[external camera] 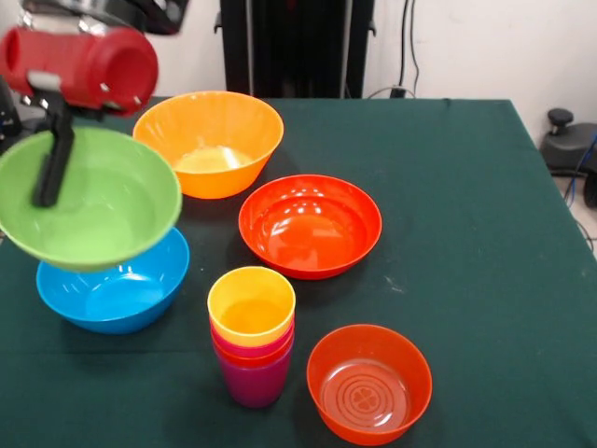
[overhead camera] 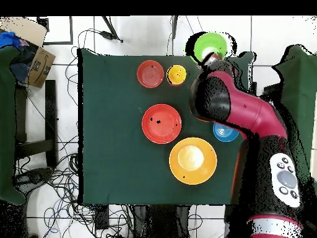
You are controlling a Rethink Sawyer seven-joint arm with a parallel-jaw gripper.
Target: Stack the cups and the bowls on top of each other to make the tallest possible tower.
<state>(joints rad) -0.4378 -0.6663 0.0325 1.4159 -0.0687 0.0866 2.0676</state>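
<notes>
A green bowl [external camera: 86,198] is held in the air at the left of the front view, tilted toward the camera, with one black finger [external camera: 54,159] of the gripper [external camera: 54,163] seen lying inside its rim; the gripper is clamped on that rim, and the red arm [external camera: 79,65] reaches in above it. Lower in the front view than the green bowl, a blue bowl [external camera: 114,285] rests on the dark green table [external camera: 466,233], partly hidden by it; whether the two touch cannot be told. In the overhead view the green bowl [overhead camera: 210,46] is seen near the table's upper right edge, with the arm [overhead camera: 238,108] covering much of the blue bowl [overhead camera: 225,132]. A large orange-yellow bowl [external camera: 208,142] is set upright behind, near the far side of the table, and a wide shallow red-orange bowl [external camera: 310,225] is placed just in front of it and to the right. Near the front edge, a column of nested cups [external camera: 252,334] is stood upright: a purple cup at the base, orange and crimson rims above it, and a yellow cup on top. Just beside the column, on its right, a small translucent orange bowl [external camera: 369,383] is set upright, apart from the cups. All the bowls on the table are open side up.
</notes>
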